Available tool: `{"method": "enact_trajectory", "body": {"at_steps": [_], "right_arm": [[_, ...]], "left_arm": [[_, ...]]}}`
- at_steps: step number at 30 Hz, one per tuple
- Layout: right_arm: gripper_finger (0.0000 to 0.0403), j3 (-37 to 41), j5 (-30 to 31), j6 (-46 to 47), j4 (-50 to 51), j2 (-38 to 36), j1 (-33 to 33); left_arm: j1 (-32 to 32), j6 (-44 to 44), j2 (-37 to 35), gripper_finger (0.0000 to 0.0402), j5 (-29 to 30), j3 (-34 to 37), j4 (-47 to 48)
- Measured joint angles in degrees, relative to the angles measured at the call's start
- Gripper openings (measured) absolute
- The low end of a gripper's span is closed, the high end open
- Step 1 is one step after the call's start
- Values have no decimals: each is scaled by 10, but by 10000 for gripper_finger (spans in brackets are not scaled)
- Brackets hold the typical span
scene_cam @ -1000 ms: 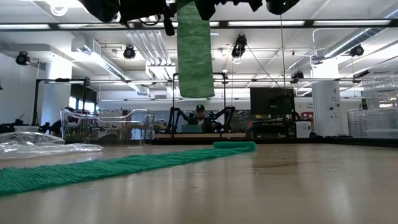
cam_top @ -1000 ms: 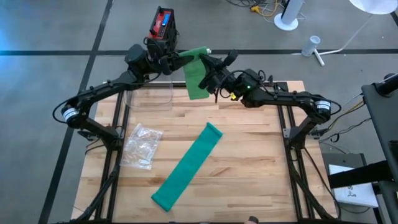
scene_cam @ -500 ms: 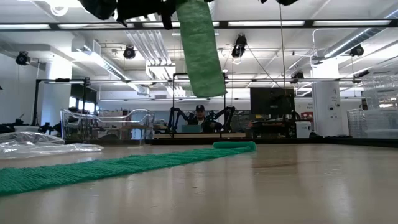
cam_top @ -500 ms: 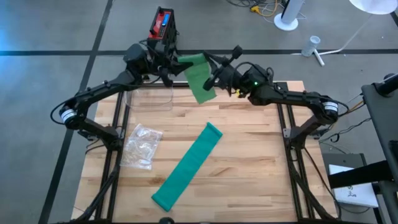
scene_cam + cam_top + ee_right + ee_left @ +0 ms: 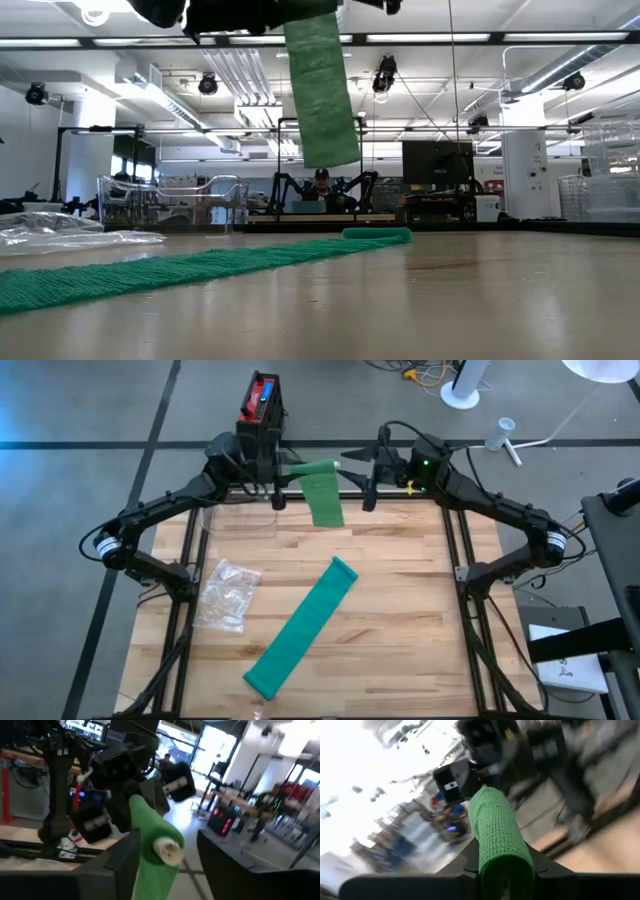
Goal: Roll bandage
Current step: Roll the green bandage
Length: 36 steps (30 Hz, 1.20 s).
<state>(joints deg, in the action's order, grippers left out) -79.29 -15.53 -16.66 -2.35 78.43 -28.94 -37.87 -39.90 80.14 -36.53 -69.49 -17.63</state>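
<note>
Up at twelve o'clock over the table's far edge, the left gripper (image 5: 272, 472) pinches the green bandage roll (image 5: 322, 495), which hangs in the air. The right gripper (image 5: 362, 472) sits just beside it with fingers spread, holding nothing. A second bandage strip (image 5: 300, 628) lies flat, so rolling looks barely started. At ten o'clock, the clear box (image 5: 240, 512) looks empty.
</note>
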Motion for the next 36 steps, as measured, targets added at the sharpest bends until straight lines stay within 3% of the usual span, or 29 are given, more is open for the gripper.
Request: {"method": "enact_trajectory", "body": {"at_steps": [5,9,13,18,22,36], "right_arm": [[242,0,-63,111,16,4,-35],[270,0,-147,194,5,20,-68],[281,0,-173,184,-2,32,-81],[271,0,-241,76,-28,35,-69],[255,0,-245,21,-26,39,-56],[220,0,-240,131,-23,76,-50]], "left_arm": [[20,-305,0,50,98,0,58],[40,-428,0,50,148,0,70],[62,-464,0,50,149,0,76],[79,-513,0,50,150,0,89],[83,-516,-5,50,150,0,89],[83,-619,-19,50,151,0,91]]}}
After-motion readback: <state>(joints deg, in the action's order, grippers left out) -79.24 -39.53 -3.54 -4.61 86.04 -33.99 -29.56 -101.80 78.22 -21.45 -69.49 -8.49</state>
